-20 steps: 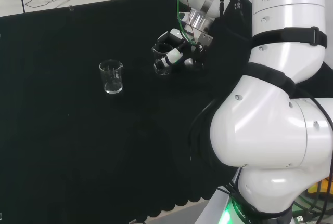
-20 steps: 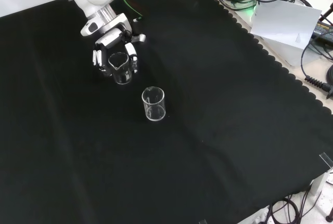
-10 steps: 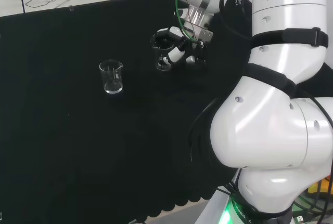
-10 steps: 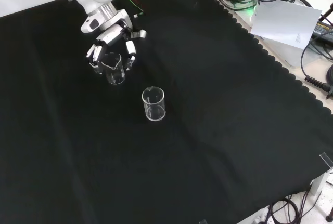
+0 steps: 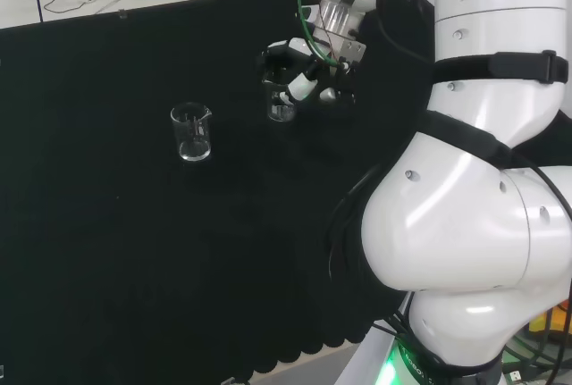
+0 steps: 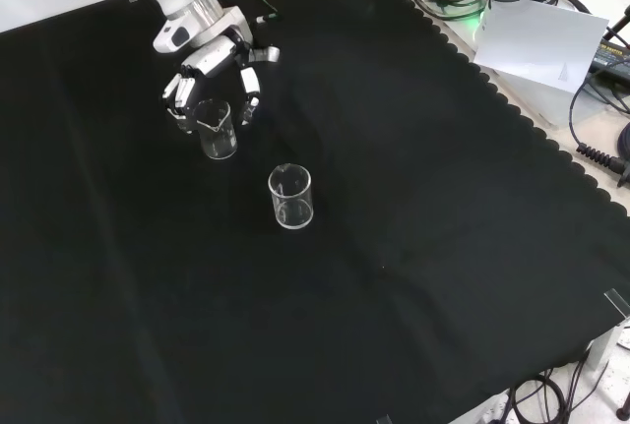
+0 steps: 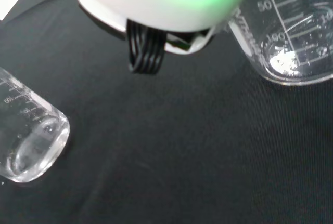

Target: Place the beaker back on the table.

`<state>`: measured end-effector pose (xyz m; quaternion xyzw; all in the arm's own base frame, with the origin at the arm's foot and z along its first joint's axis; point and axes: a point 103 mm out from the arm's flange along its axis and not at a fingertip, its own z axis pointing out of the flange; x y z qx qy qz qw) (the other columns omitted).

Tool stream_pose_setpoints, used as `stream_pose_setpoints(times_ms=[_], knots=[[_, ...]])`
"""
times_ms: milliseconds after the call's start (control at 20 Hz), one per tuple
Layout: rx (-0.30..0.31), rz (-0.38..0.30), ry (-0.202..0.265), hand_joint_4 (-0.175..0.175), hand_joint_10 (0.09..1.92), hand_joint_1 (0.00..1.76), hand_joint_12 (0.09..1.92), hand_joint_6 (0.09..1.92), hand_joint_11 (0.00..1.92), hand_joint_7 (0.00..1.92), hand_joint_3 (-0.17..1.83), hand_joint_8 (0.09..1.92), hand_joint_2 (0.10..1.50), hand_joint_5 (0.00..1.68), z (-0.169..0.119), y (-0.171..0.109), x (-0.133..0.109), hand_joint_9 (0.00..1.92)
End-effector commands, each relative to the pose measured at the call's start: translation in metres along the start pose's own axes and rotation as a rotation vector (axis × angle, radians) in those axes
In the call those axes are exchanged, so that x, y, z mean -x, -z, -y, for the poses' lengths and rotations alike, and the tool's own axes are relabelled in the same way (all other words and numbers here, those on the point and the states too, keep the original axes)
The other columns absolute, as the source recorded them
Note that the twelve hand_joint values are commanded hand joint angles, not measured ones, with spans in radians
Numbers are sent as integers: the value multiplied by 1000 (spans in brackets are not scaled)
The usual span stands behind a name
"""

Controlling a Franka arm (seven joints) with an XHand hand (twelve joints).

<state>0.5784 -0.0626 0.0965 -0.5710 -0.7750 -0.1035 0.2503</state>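
The beaker (image 6: 218,130) is a small clear glass vessel with printed graduation marks on its wall and a pouring lip at its rim, and it stands upright with its base on the black cloth (image 6: 394,227). In the front view it sits toward the upper left of the cloth, up and to the left of a second, similar clear beaker (image 6: 291,197) and apart from it. In the head view it (image 5: 281,101) stands to the right of that second beaker (image 5: 192,132) and a little farther back, and it looks empty.

Graduation numerals on beaker (image 7: 291,37): 50, 100
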Motion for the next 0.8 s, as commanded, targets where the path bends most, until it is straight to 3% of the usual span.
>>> stream_pose_setpoints(times_ms=[50,800], knots=[[34,33,-26,-48,640,1093,1429,514,121,419,715,724,466,400,21,33,-20,530],[89,133,-92,-57,675,1039,1462,413,56,357,694,727,490,399,102,89,-77,445]])
